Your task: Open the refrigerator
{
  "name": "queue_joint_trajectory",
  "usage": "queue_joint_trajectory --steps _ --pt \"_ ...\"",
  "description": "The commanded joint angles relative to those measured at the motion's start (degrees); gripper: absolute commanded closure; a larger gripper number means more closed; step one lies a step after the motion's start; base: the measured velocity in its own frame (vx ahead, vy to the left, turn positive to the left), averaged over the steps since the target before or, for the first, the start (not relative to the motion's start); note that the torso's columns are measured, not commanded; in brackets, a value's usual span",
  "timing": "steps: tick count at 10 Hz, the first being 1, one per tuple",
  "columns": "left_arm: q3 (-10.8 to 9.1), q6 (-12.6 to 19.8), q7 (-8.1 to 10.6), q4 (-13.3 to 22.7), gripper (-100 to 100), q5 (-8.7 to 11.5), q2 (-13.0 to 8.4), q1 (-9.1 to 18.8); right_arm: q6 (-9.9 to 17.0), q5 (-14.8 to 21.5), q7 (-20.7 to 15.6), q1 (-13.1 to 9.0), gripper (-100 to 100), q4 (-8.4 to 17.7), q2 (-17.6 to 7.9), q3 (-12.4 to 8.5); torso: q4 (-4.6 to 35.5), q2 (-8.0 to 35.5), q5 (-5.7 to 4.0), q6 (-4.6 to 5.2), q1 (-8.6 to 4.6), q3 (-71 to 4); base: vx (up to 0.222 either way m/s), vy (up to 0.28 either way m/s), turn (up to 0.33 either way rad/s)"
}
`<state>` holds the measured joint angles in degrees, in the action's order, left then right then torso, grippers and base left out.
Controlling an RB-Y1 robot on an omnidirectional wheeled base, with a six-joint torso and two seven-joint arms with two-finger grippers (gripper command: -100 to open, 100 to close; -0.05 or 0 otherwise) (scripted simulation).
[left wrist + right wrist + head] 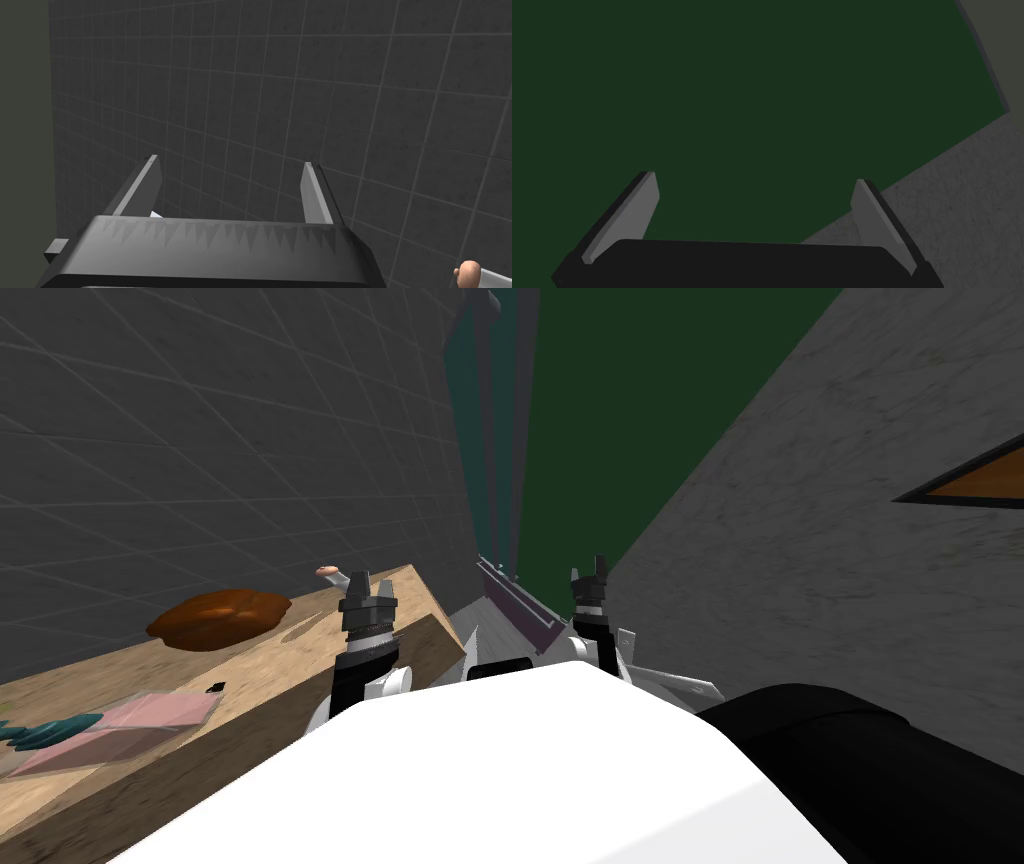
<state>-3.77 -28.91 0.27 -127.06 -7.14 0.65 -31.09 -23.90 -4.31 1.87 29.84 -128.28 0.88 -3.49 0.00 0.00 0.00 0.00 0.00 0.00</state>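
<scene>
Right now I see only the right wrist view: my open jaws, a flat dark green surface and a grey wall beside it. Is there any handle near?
Observer: The head view shows teal upright strips along the left side of the dark green surface; I cannot tell whether one is a handle.
Operator: What stands to my left?
Observer: A wooden counter against a dark tiled wall, with a brown rounded food on it.
Operator: And the left jaws?
Observer: Open, fingers apart with nothing between, pointing at that tiled wall.
</scene>
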Motion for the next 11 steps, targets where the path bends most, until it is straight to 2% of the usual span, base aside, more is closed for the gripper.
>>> queue_joint_trajectory --steps 1,9,10,11 --pt "0.00 0.0 0.00 0.0 0 0.0 0.0 0.0 0.0 0.0 0.0 0.0 0 0.0 0.0 0.0 2.3 2.3 0.00 0.00 0.00 -4.7 0.000 0.000 0.000" --pt "0.00 0.0 0.00 0.0 0 0.0 0.0 0.0 0.0 0.0 0.0 0.0 0 0.0 0.0 0.0 35.4 35.4 0.00 0.00 0.00 -70.7 0.000 0.000 0.000" --pt "0.00 0.0 0.00 0.0 0 0.0 0.0 0.0 0.3 0.7 -0.8 -0.3 -100 0.3 -2.2 0.2 39.6 39.6 0.00 0.00 0.00 -79.2 0.010 -0.009 0.035" --pt "0.00 0.0 0.00 0.0 0 0.0 0.0 0.0 0.6 1.4 -1.5 -0.7 -100 0.6 -3.6 0.4 41.5 41.5 -0.01 -0.01 -0.04 -83.1 0.012 -0.020 0.048"
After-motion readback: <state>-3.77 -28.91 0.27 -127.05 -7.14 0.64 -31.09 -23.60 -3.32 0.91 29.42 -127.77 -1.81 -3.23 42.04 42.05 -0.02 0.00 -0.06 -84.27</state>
